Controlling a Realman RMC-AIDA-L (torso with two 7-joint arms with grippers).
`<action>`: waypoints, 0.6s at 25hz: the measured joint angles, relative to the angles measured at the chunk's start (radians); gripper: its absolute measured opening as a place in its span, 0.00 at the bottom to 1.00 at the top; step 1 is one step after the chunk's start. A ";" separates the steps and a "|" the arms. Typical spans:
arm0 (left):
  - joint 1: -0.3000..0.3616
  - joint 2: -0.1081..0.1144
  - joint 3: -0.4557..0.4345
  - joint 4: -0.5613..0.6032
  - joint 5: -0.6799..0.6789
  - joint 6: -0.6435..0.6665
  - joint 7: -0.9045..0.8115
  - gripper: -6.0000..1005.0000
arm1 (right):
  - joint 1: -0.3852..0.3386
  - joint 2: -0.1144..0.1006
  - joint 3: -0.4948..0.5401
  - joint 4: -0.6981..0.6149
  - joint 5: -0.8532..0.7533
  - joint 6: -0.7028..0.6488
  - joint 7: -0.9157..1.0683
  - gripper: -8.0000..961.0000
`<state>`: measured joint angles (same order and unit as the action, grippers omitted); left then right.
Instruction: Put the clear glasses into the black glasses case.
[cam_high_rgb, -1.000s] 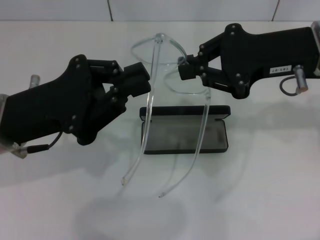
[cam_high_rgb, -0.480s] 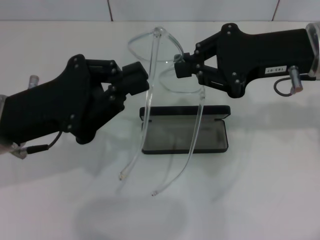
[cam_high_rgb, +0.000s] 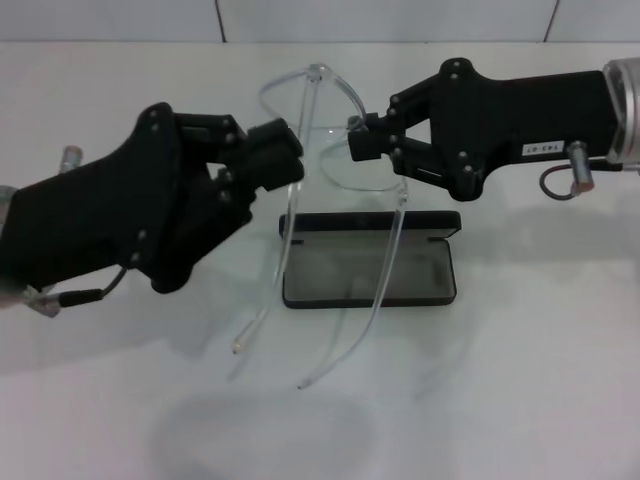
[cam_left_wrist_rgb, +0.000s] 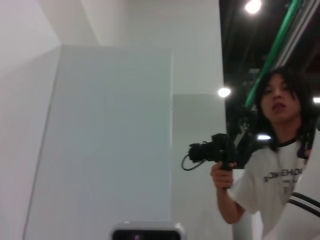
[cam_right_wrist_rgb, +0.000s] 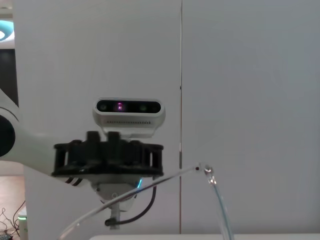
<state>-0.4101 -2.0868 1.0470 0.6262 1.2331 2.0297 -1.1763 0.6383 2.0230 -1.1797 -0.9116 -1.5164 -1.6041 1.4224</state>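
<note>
I hold the clear glasses (cam_high_rgb: 316, 73) in the air with my right gripper alone, lens at the far side, above the table. My left gripper (cam_high_rgb: 291, 163) is shut beside the left arm of the glasses, not holding them. My right gripper (cam_high_rgb: 358, 140) is shut on the middle of the front, at the nose bridge. The two long clear arms hang down toward me, crossing over the black glasses case (cam_high_rgb: 440, 222), which lies open on the white table with its grey lining up. The right wrist view shows one clear hinge and arm of the glasses (cam_right_wrist_rgb: 214, 186) and the left gripper end-on, farther off.
White table (cam_high_rgb: 520, 380) all around the case, with a white wall behind it. In the left wrist view a person (cam_left_wrist_rgb: 280, 170) stands off to the side holding a camera.
The right gripper has shifted a little left. The glasses have turned slightly, and the tips of their arms have swung leftward over the case.
</note>
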 joint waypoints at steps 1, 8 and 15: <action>-0.002 0.000 0.010 0.000 -0.002 0.000 0.000 0.08 | 0.005 0.001 0.000 0.007 0.002 0.002 -0.006 0.07; -0.015 0.000 0.044 -0.007 0.002 -0.005 0.019 0.07 | 0.044 0.001 -0.024 0.060 0.081 0.009 -0.048 0.07; -0.015 0.002 0.037 -0.045 0.005 -0.025 0.056 0.06 | 0.053 0.003 -0.036 0.073 0.109 0.002 -0.059 0.07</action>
<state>-0.4251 -2.0844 1.0845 0.5808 1.2376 2.0042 -1.1201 0.6916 2.0259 -1.2153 -0.8390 -1.4069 -1.6018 1.3636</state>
